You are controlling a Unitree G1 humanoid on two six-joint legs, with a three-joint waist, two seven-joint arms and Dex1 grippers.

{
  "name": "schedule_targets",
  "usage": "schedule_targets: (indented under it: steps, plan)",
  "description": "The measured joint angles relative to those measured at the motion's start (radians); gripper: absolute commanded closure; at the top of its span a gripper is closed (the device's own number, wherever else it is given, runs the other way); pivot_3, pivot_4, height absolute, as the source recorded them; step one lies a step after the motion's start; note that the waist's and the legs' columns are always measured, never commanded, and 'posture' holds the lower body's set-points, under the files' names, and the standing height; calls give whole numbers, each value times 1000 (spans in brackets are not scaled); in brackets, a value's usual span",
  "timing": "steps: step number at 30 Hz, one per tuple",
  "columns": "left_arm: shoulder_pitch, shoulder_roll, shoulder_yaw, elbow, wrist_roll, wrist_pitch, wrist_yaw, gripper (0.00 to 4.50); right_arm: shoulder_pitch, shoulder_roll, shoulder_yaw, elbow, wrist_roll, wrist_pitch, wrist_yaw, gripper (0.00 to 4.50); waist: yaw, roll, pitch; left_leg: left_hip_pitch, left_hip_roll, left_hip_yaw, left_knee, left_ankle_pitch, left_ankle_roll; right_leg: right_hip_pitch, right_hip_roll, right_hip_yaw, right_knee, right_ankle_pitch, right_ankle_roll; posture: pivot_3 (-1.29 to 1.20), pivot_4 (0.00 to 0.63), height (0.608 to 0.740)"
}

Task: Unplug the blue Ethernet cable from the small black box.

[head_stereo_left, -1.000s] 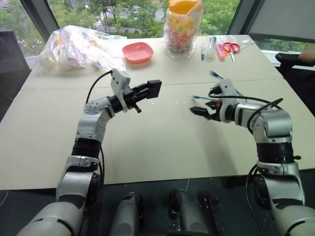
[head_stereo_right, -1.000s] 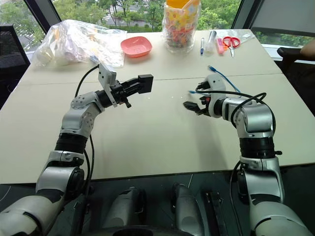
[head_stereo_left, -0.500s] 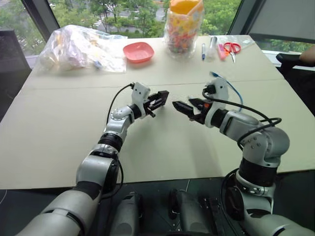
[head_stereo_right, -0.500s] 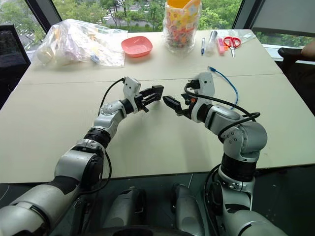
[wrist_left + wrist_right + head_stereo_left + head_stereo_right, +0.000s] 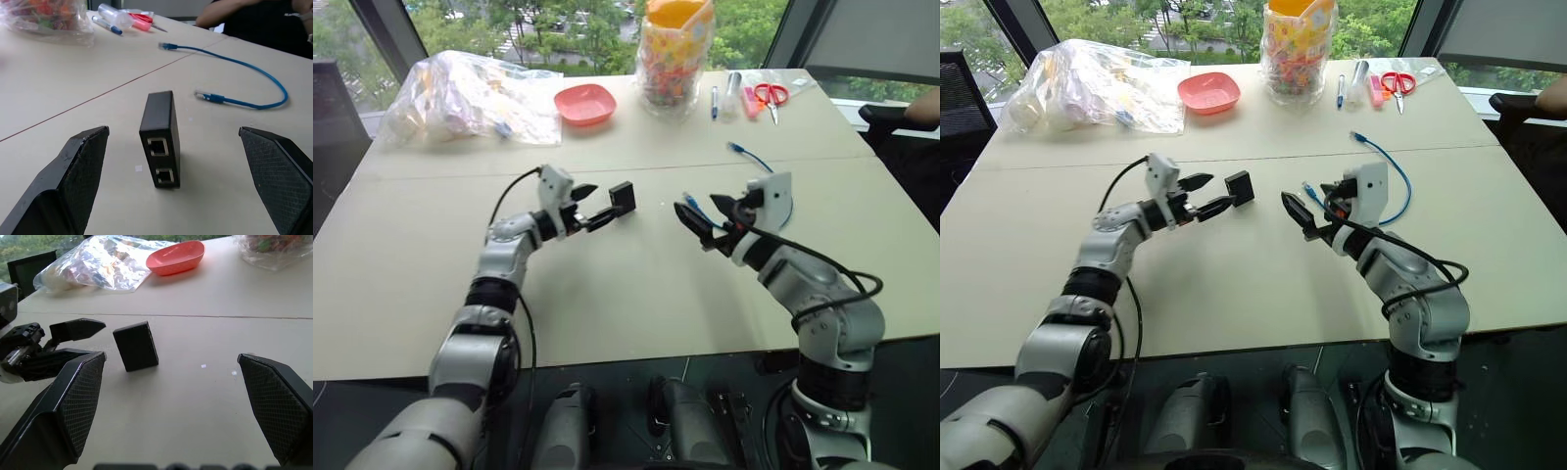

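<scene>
- Head views: the left gripper (image 5: 1206,195) has its fingers spread, and the small black box (image 5: 1239,187) stands on edge on the table (image 5: 1234,284) just past its fingertips. Nothing is clamped on it, so by my reading it has been set down free of the grip.
- The right gripper (image 5: 1310,208) is also spread wide and empty, pointing toward the box from the other side. The two face each other with the box between them, nearer the left one.
- The blue cable (image 5: 1386,166) lies loose on the table behind the right gripper, curving from one plug (image 5: 1359,137) farther back to another (image 5: 1308,188) near the right fingers, well apart from the box. Since it is not in any port, I judge the unplugging done.
- Left wrist view: the box (image 5: 159,137) stands between the parted fingers (image 5: 80,171) with both sockets empty and facing the camera. The cable (image 5: 254,85) lies beyond it with its near plug (image 5: 205,96) pointing at the box but clear of it.
- Right wrist view: the box (image 5: 136,345) stands tilted beside the left gripper's open tips (image 5: 73,340).
</scene>
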Motion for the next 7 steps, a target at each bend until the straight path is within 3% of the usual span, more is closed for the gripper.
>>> schedule_targets:
  steps: [3,7]
  plan:
    - [146,84,7,-265,-67,181,1,80,44,-34,-8,-36,50,23,15,0,5,0,0,1,0,-1,1,0,0,1,0,0,0,-1,-1,0,150,740]
    - [278,126,46,-534,-168,375,52,80,106,-80,8,-105,102,25,48,0,10,0,0,2,0,-1,1,-1,-2,4,-1,0,-3,-3,-4,0,150,740]
